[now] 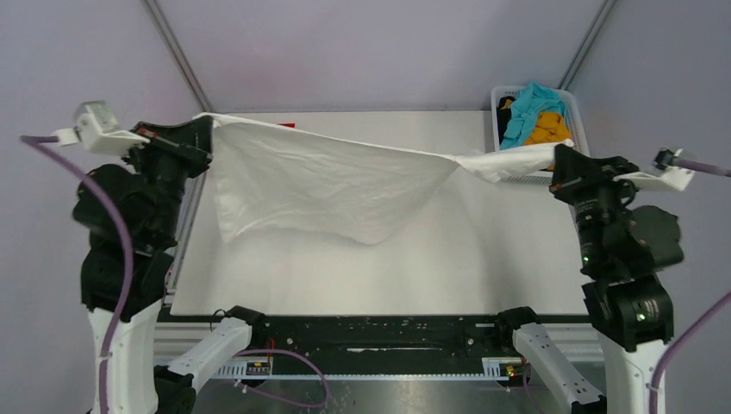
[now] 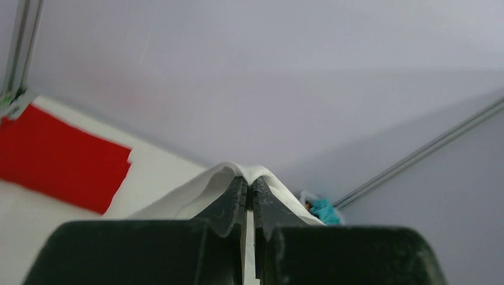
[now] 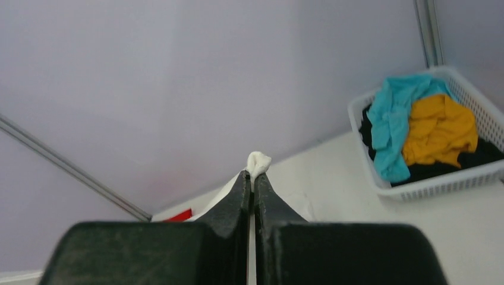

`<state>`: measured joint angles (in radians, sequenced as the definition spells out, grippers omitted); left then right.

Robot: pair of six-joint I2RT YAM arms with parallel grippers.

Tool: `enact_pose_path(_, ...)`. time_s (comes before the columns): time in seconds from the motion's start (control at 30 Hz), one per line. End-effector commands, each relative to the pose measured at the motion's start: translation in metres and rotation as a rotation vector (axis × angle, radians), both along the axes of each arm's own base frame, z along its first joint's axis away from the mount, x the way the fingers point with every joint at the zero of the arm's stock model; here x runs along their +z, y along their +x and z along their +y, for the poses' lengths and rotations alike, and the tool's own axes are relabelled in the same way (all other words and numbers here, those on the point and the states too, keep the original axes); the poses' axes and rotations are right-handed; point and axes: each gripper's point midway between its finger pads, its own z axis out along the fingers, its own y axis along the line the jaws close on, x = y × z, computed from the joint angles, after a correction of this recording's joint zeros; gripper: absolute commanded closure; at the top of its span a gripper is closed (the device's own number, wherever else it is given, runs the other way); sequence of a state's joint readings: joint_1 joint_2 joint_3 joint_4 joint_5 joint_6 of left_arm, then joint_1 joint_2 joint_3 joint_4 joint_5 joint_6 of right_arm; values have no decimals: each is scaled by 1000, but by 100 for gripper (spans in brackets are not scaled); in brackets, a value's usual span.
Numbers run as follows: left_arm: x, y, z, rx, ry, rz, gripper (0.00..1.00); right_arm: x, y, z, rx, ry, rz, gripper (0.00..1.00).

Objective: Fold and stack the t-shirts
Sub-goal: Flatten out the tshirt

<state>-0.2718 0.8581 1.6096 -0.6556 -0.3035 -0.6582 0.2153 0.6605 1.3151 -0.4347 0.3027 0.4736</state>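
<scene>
The large white t-shirt [image 1: 328,185] hangs stretched in the air between both arms, sagging over the table's middle. My left gripper [image 1: 205,129] is shut on its left corner; white cloth [image 2: 249,173] drapes over the closed jaws. My right gripper [image 1: 559,166] is shut on its right corner; a white tuft [image 3: 258,161] pokes out above the jaws. A folded bright red t-shirt [image 2: 56,157] lies flat on the table at the back left, also a sliver in the right wrist view [image 3: 180,215]. Teal [image 1: 527,110], mustard-yellow [image 1: 548,129] and black [image 3: 428,171] t-shirts lie crumpled in the basket.
The white plastic lattice basket [image 1: 573,116] stands at the table's back right corner, close behind my right gripper; it also shows in the right wrist view [image 3: 440,185]. The white table [image 1: 483,259] spreads under the hanging shirt. Grey walls and metal frame poles [image 1: 177,53] enclose the back.
</scene>
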Motion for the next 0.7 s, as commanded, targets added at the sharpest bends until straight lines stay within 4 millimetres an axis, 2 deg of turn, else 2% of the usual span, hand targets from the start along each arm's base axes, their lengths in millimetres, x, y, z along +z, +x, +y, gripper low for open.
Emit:
enact_pose_path(0.0,68,-43,2,-54,35,-179,100,67,-41,-16,-35,-80,-145,100)
enact_pose_path(0.07,95,-69,5,-72,37,-253,100,95,-60,-15,-13,-107,-207,100)
enact_pose_path(0.17,118,-101,10,-89,42,-334,100,133,-95,-16,13,-138,-304,100)
enact_pose_path(0.27,133,-133,14,-110,41,-408,100,166,-126,-18,30,-162,-395,100)
enact_pose_path(0.4,141,-164,20,-118,28,-476,100,194,-155,-19,43,-206,-468,100)
enact_pose_path(0.53,147,-179,20,-138,31,-515,100,213,-167,-23,27,-240,-496,100)
enact_pose_path(0.67,142,-164,16,-135,41,-482,100,218,-155,-24,-1,-277,-481,100)
